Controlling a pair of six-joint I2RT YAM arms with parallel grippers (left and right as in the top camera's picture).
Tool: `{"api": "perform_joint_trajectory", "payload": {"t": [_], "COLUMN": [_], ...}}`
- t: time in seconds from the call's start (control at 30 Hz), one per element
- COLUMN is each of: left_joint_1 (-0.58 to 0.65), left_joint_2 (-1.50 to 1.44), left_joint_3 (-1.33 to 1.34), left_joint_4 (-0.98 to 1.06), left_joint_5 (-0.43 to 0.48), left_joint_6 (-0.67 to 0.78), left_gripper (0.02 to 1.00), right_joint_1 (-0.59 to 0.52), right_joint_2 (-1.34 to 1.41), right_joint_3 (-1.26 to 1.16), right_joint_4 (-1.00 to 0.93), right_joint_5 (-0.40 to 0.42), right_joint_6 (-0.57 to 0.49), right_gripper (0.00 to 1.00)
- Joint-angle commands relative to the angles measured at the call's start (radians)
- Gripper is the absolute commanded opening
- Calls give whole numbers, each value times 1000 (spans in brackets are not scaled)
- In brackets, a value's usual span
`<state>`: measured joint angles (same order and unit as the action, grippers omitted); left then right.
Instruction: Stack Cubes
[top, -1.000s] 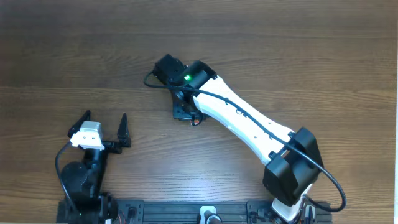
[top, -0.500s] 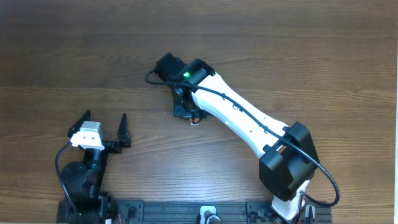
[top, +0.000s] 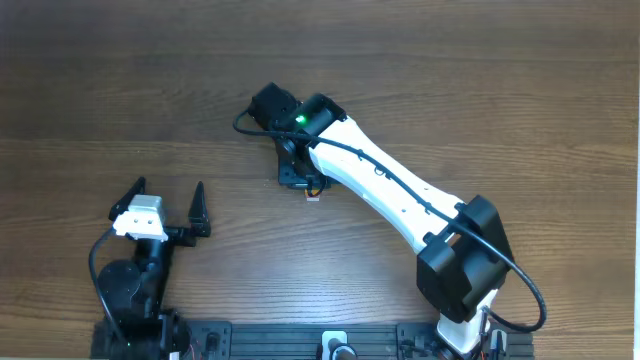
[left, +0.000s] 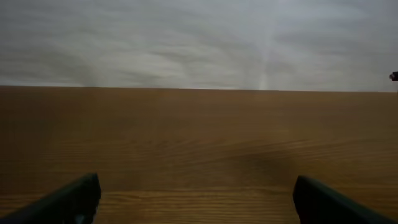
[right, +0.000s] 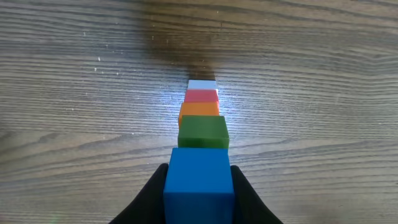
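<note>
My right arm (top: 400, 200) reaches from the near right of the table (top: 500, 80) across to just left of centre. There my right gripper (right: 199, 194) hangs straight above the stack (right: 203, 132), with the top cube (right: 199, 177) between its fingers, lined up over four cubes below. Can't tell if it touches them. My left gripper (top: 168, 190) is well apart, left of the stack and nearer the arms' side.

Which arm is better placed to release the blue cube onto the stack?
Right: the right gripper holds the blue cube atop the green cube. The left gripper sits open near its base.
</note>
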<state>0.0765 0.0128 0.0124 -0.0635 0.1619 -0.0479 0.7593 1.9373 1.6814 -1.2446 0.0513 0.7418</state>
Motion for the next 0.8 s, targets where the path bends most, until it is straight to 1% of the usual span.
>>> {"api": "perform_joint_trajectory", "payload": {"t": [0.03,0.27,0.33,0.37,0.4,0.53,0.63,0.67,0.73,0.8], "left_joint_1": [7,7,7,7,7,7,7,7,7,7], "left_joint_2": [-7,-7,-7,-7,-7,-7,-7,-7,-7,-7], "left_joint_3": [-6,-6,-6,-6,-6,-6,-6,-6,-6,-6], "left_joint_4": [3,3,3,3,3,3,3,3,3,3], "left_joint_5": [13,13,12,13,13,13,13,12,12,13], "left_joint_6": [14,14,14,14,14,14,14,14,14,14], "left_gripper": [1000,998,1000,998,1000,1000,1000,1000,1000,1000], "right_joint_1": [-13,-13,-14,-14,-14,-14,-13,-13,-13,-13], "right_joint_2": [35,40,40,40,40,40,40,40,40,40], "right_joint_3": [23,23,23,23,23,23,23,23,23,23], "right_joint_4": [3,3,3,3,3,3,3,3,3,8], "right_joint_5": [2,2,2,2,2,2,2,2,2,2], "right_joint_6": [-6,-6,-6,-7,-7,-7,-7,-6,-7,-19], "right_gripper": [38,40,75,121,215,494,652,741,991,991]}}
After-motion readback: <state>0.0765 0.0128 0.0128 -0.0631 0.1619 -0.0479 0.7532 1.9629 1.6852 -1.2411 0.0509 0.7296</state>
